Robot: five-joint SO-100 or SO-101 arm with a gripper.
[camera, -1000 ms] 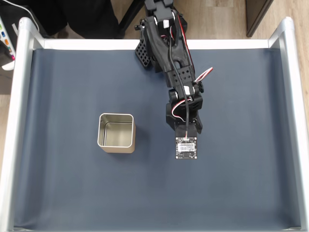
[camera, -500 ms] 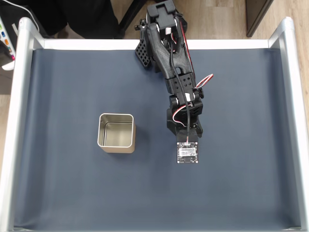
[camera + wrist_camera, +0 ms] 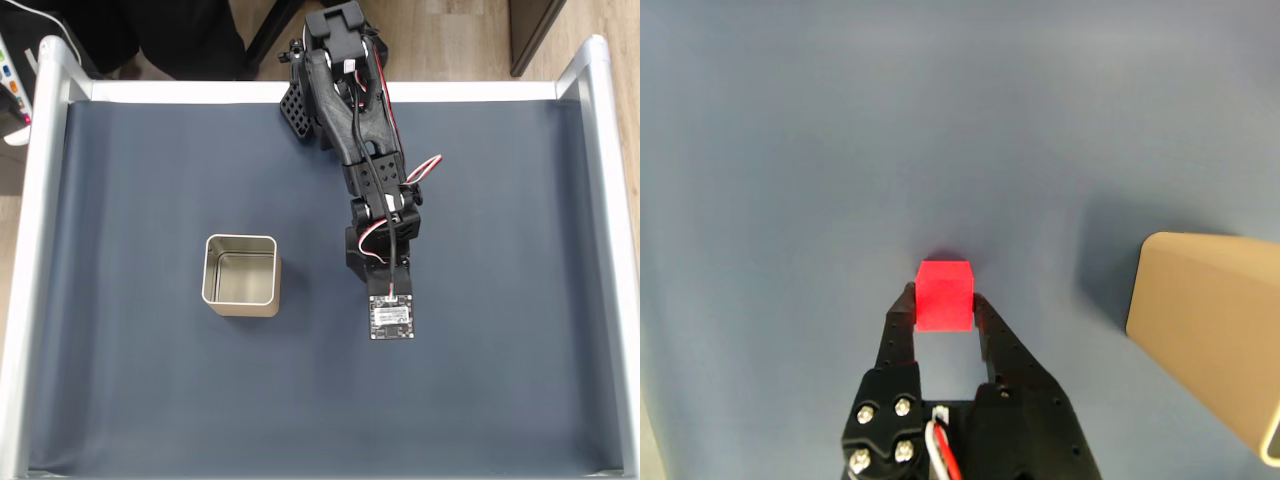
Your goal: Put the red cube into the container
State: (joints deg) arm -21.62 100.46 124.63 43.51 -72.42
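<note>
In the wrist view the red cube (image 3: pixel 943 293) sits between the two black fingertips of my gripper (image 3: pixel 943 306), which is shut on it over the dark blue mat. The container (image 3: pixel 1210 325) shows its tan outer wall at the right edge of that view, apart from the cube. In the fixed view the container (image 3: pixel 240 275) is a square silver tin standing open to the left of the arm (image 3: pixel 372 180), with nothing visible inside it. The wrist camera board (image 3: pixel 391 317) covers the gripper and the cube from above there.
The dark blue mat (image 3: pixel 150 400) is framed by white rails at the left (image 3: pixel 30 250), right (image 3: pixel 610 250) and far side. The arm's base stands at the far middle edge. Open mat lies between the arm and the tin.
The arm has reached slightly further toward the near edge in the fixed view; the wrist camera board shifted a little down and to the right. The container has not moved.
</note>
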